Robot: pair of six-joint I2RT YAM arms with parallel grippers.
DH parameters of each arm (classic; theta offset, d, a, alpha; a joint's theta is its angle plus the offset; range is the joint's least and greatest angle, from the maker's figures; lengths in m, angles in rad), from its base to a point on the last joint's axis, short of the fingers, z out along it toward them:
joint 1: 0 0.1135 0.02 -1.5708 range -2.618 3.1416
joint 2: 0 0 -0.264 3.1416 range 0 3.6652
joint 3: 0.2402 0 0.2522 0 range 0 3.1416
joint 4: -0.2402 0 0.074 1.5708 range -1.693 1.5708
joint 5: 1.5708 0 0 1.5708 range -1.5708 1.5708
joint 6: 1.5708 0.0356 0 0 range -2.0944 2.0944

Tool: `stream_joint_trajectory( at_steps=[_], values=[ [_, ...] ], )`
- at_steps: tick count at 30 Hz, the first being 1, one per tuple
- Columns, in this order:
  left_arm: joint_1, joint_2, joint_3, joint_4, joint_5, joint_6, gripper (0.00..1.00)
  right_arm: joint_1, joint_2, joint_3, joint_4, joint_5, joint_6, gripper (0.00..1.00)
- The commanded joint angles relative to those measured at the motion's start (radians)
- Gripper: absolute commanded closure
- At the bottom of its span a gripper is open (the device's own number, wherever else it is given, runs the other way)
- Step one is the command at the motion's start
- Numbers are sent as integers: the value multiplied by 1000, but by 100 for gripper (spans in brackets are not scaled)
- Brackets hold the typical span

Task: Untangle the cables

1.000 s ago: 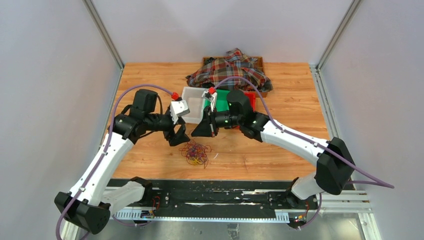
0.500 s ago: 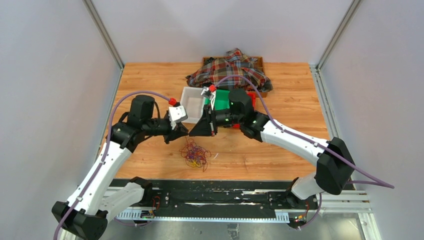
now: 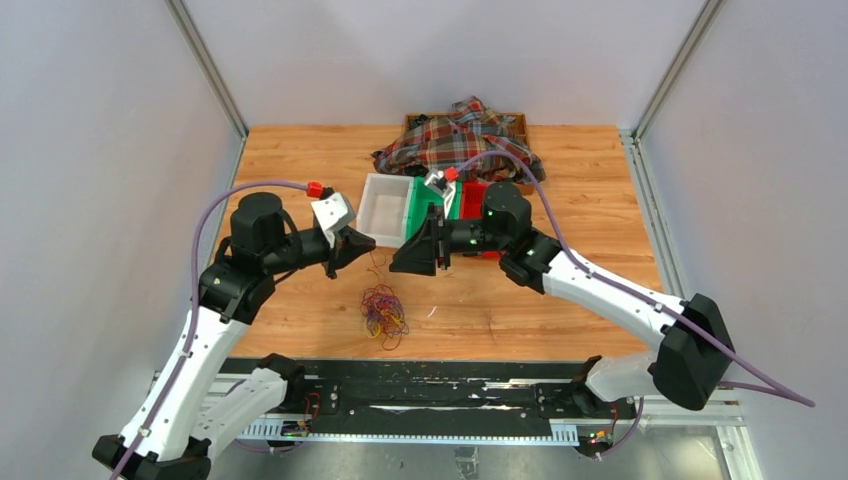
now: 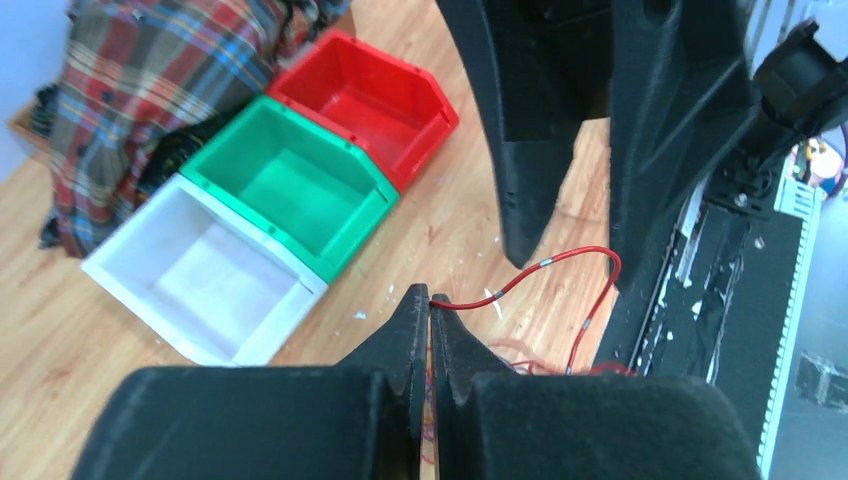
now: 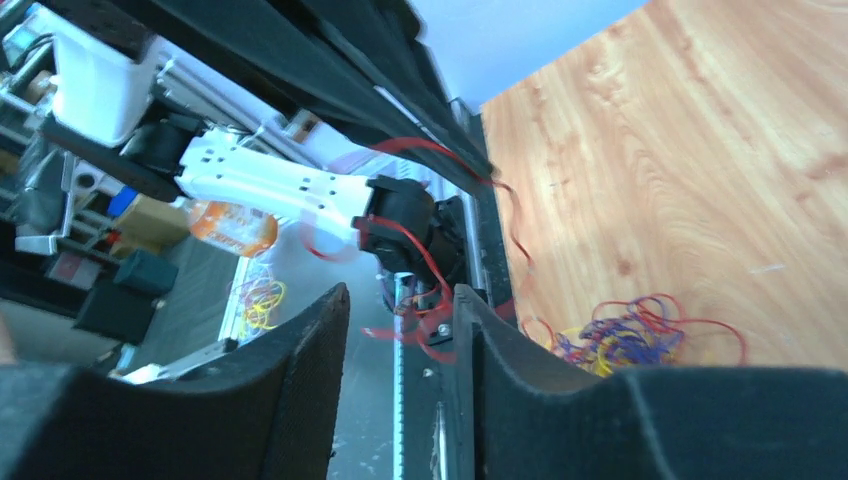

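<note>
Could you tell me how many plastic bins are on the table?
3, side by side near the plaid cloth: a white bin, a green bin in the middle, and a red bin. The cloth may hide more.

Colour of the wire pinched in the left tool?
Red wire, shut in the left tool; clearest in left wrist view.

Red, yellow and purple cables (image 3: 383,312) lie heaped in one tangle.
</note>
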State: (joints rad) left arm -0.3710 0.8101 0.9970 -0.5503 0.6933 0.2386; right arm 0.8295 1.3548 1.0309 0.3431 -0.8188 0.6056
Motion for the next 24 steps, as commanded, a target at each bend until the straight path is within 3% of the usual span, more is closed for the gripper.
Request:
stream_joint_trajectory(
  at_steps=[1,5,10,21,24],
  values=[
    [-6,-26,91,62,-15,-15,98,-51,-59,-72,55,81,12,50],
    [-6,-25,150,69,-6,-15,98,-70,-96,-101,31,224,-28,34],
    [-8,-13,173,92,8,-61,98,-34,-84,-71,55,281,-68,24],
    [-7,29,223,128,8,-89,98,38,49,49,148,342,-16,22],
    [-8,35,236,141,1,-85,98,67,116,115,74,374,-34,24]
  ],
)
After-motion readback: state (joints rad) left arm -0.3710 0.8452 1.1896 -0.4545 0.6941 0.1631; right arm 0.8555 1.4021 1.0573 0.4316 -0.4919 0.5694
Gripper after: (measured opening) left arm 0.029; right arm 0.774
